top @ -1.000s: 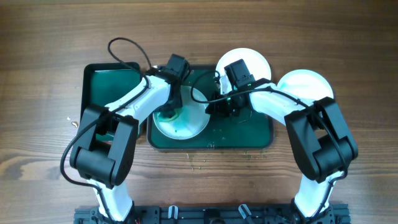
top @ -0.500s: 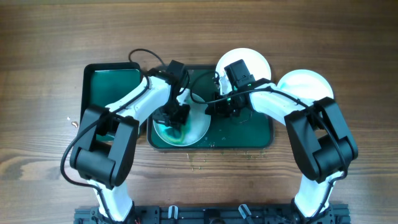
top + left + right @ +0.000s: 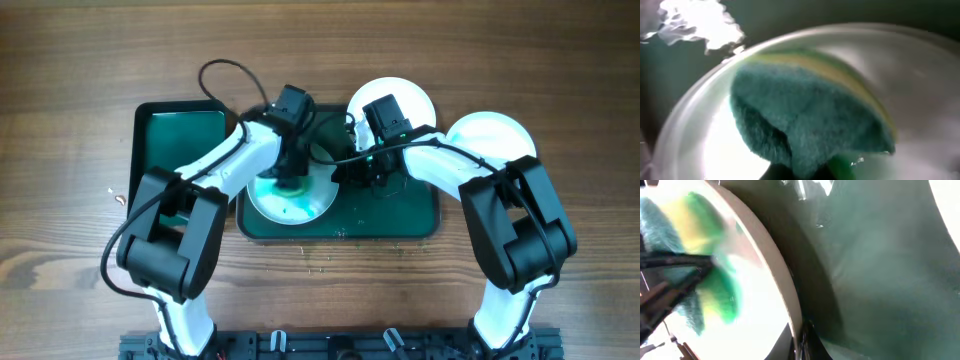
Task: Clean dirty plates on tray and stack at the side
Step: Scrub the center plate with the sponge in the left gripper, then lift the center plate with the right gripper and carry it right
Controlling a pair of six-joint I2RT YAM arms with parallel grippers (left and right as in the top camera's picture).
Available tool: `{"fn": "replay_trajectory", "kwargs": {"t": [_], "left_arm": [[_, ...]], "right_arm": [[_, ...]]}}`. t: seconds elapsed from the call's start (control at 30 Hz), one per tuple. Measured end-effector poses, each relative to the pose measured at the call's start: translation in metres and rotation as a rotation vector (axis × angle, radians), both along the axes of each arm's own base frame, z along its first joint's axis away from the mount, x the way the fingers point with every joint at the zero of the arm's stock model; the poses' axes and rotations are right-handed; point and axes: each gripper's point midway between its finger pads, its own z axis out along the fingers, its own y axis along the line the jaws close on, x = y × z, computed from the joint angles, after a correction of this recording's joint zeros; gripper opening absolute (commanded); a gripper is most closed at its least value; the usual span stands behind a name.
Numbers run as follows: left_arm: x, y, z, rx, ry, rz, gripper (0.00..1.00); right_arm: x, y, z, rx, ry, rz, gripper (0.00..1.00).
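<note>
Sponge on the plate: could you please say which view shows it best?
The left wrist view: the sponge fills the frame, teal scouring face and yellow layer against the plate. The right wrist view catches only a green-yellow blur. Overhead, the left hand covers most of it.

Three white plates [image 3: 305, 207] [image 3: 415, 95] [image 3: 485, 130], two green trays [image 3: 400, 215] [image 3: 180, 135] (one large, one smaller), one sponge [image 3: 805, 115].

White arm links [image 3: 225, 160], chunky black joints [image 3: 165, 235] — thin black cables [image 3: 202, 74].

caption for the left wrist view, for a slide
Close-up: green sponge with a yellow layer against the white plate, dark green tray behind
</note>
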Motion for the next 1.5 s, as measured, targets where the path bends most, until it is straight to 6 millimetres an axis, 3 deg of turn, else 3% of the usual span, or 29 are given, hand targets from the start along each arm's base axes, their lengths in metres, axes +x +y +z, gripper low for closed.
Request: {"fn": "replay_trajectory", "kwargs": {"t": [0.07, 0.13, 0.3, 0.43, 0.6, 0.63, 0.77, 0.9, 1.13, 1.4, 1.5], "left_arm": [[-0.007, 0.029, 0.005, 0.116, 0.031, 0.096, 0.04], [-0.009, 0.043, 0.019, 0.160, 0.062, 0.157, 0.04], [0.002, 0.049, 0.052, 0.146, 0.070, 0.223, 0.04], [0.014, 0.055, 0.079, 0.079, 0.041, 0.279, 0.04], [0.017, 0.054, 0.090, 0.041, 0.019, 0.293, 0.04], [0.017, 0.054, 0.090, 0.038, 0.020, 0.293, 0.04], [0.024, 0.051, 0.091, 0.019, -0.008, 0.295, 0.04], [0.026, 0.050, 0.091, 0.015, -0.017, 0.295, 0.04], [0.026, 0.050, 0.091, 0.015, -0.016, 0.295, 0.04], [0.026, 0.050, 0.091, 0.014, -0.016, 0.296, 0.04], [0.026, 0.050, 0.091, 0.013, -0.015, 0.295, 0.04]], "right_arm": [[0.000, 0.000, 0.000, -0.001, 0.000, -0.001, 0.04], [0.000, 0.000, 0.000, -0.003, 0.003, -0.004, 0.04], [-0.005, -0.003, -0.002, -0.015, 0.031, -0.010, 0.04], [-0.008, -0.019, 0.006, -0.097, 0.011, -0.030, 0.04], [-0.001, -0.045, 0.057, -0.207, -0.148, -0.062, 0.04], [0.003, -0.057, 0.082, -0.247, -0.232, -0.093, 0.04], [-0.001, -0.094, 0.129, -0.467, -0.424, -0.154, 0.04], [-0.008, -0.113, 0.157, -0.656, -0.571, -0.177, 0.04], [-0.014, -0.115, 0.178, -0.884, -0.742, -0.170, 0.04], [-0.030, -0.098, 0.228, -1.111, -1.050, -0.192, 0.04], [-0.041, -0.094, 0.256, -1.206, -1.189, -0.242, 0.04]]}}
